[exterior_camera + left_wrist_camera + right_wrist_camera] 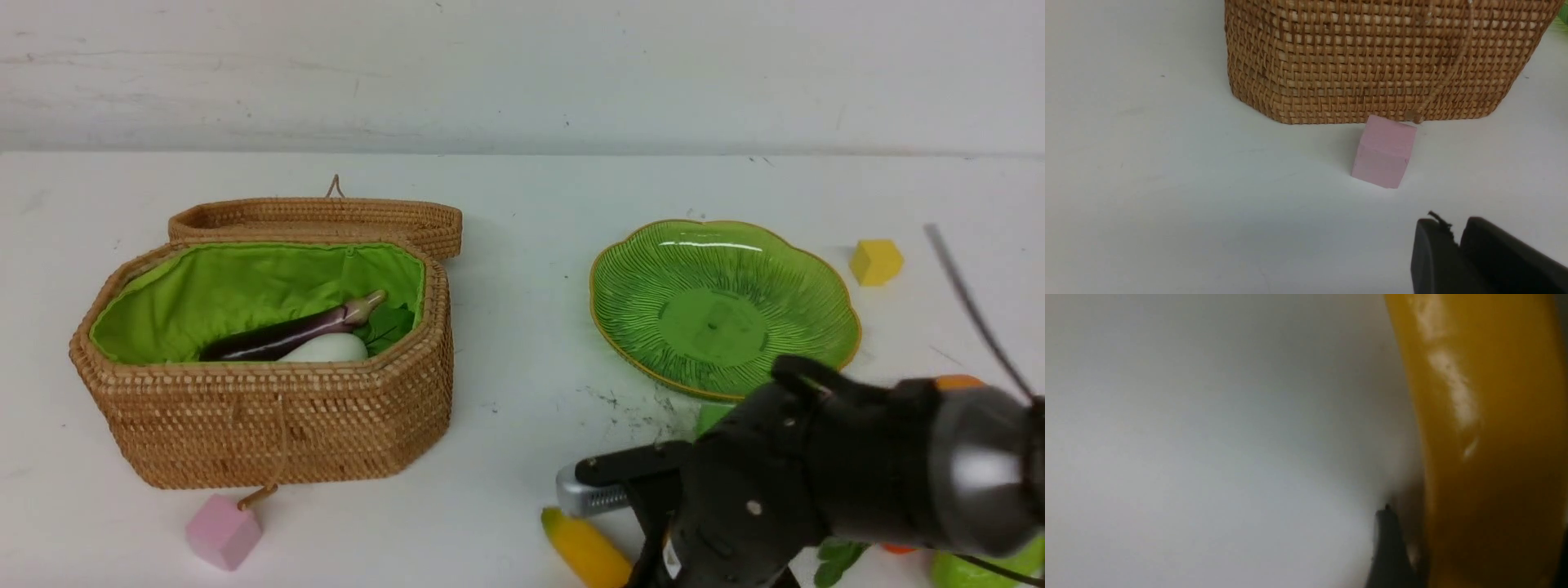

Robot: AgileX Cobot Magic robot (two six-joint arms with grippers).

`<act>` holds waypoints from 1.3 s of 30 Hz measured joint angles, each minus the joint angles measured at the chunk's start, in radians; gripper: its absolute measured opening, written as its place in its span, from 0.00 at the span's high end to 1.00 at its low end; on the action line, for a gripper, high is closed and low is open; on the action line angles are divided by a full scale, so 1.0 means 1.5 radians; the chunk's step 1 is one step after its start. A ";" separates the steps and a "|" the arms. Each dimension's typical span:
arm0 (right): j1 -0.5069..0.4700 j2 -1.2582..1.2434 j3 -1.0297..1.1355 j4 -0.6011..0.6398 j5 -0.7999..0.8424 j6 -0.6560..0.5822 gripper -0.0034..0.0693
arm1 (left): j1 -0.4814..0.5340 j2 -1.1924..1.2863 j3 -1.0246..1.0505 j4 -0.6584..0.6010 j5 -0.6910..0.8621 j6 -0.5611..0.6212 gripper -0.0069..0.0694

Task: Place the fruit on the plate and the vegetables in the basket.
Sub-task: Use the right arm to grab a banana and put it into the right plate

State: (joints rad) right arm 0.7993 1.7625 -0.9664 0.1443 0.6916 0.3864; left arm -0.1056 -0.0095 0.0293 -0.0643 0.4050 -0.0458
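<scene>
The woven basket [269, 416] stands open at the left, its lid [318, 219] folded back. A dark-purple eggplant [286, 333] and a white radish [326, 349] lie on its green lining. The green plate [722, 306] holds nothing. A yellow banana [584, 549] lies at the front edge under my right arm [816, 482]. In the right wrist view my right gripper [1476, 522] is open astride the banana [1486, 437], one finger [1388, 543] just beside it. My left gripper [1453, 228] is slightly open and empty, near the basket wall [1372, 61].
A pink cube [223, 531] sits against the basket's front. A yellow cube [875, 261] lies right of the plate. Behind my right arm show an orange piece [959, 381], green leaves [837, 555] and a light-green piece [988, 567].
</scene>
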 joint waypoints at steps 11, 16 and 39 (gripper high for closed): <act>0.000 -0.084 -0.028 -0.005 0.060 -0.025 0.49 | 0.000 0.000 0.000 0.000 0.000 0.000 0.77; -0.051 -0.172 -0.121 -0.017 0.098 -0.050 0.49 | 0.000 0.000 0.000 0.001 0.000 0.000 0.76; -0.439 0.207 -0.339 -0.015 -0.212 -0.110 0.49 | 0.000 0.000 0.000 0.001 0.000 0.000 0.74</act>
State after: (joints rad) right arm 0.1401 2.0732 -1.4756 0.1211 0.3733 0.2207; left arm -0.1056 -0.0095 0.0293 -0.0635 0.4050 -0.0458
